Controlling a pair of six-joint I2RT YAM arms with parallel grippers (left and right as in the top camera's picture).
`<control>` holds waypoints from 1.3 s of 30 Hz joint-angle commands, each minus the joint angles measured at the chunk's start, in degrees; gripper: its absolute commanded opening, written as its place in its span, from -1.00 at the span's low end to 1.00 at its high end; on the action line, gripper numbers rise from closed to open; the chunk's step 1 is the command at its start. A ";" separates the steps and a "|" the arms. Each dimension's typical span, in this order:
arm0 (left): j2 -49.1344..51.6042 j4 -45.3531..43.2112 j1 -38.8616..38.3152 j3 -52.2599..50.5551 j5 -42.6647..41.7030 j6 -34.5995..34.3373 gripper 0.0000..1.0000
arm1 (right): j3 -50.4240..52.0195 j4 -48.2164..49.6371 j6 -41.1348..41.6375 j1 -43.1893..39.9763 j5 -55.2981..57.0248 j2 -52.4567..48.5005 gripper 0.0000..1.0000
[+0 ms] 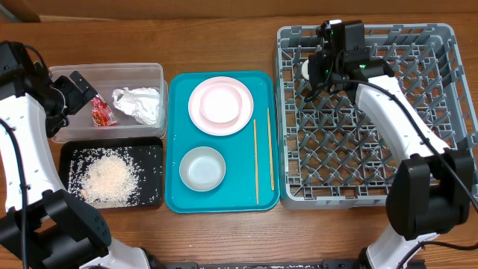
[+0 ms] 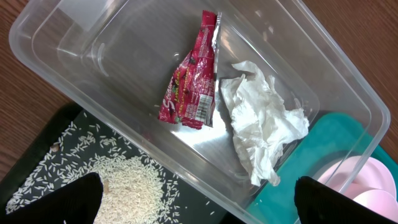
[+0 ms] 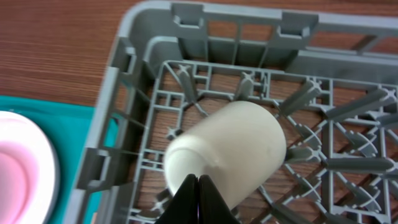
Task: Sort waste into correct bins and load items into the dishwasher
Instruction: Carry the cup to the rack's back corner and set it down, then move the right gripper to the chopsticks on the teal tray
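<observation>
The red wrapper (image 1: 101,112) (image 2: 189,87) and the white napkin (image 1: 140,104) (image 2: 261,124) lie in the clear tub (image 1: 149,71). Rice grains (image 1: 110,179) (image 2: 124,183) lie in the black tray (image 1: 67,153). My left gripper (image 1: 82,86) (image 2: 199,205) is open and empty above the tub's near wall. The pale cup (image 1: 306,69) (image 3: 227,152) lies tilted on the pegs in the far left corner of the grey dish rack (image 1: 373,112). My right gripper (image 1: 320,63) (image 3: 199,186) is shut, its tips against the cup's side. A pink plate (image 1: 220,106) carries a small bowl (image 1: 219,102).
The teal tray (image 1: 175,198) between the bins and the rack holds the plate, a whitish-grey bowl (image 1: 202,168) and two chopsticks (image 1: 255,161) (image 1: 270,149) along its right side. The rack's left wall (image 3: 118,93) stands next to the tray.
</observation>
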State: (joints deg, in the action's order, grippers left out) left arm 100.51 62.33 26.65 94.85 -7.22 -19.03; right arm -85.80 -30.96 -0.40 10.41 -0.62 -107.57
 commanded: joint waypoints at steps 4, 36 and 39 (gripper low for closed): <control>-1.68 0.02 -0.11 -0.09 0.37 1.25 1.00 | 0.02 0.42 0.76 -0.15 1.01 -3.52 -0.92; -1.68 0.00 -0.11 -0.09 0.37 1.25 1.00 | -2.21 -7.10 0.39 4.20 -7.48 17.42 -0.52; -1.68 0.02 -0.11 -0.09 0.37 1.25 1.00 | -2.21 -12.48 0.74 6.05 -18.12 18.12 -0.38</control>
State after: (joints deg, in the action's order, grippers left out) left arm 100.51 62.35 26.65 94.85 -7.22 -19.03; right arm -87.39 -41.45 0.05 14.87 -4.93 -89.47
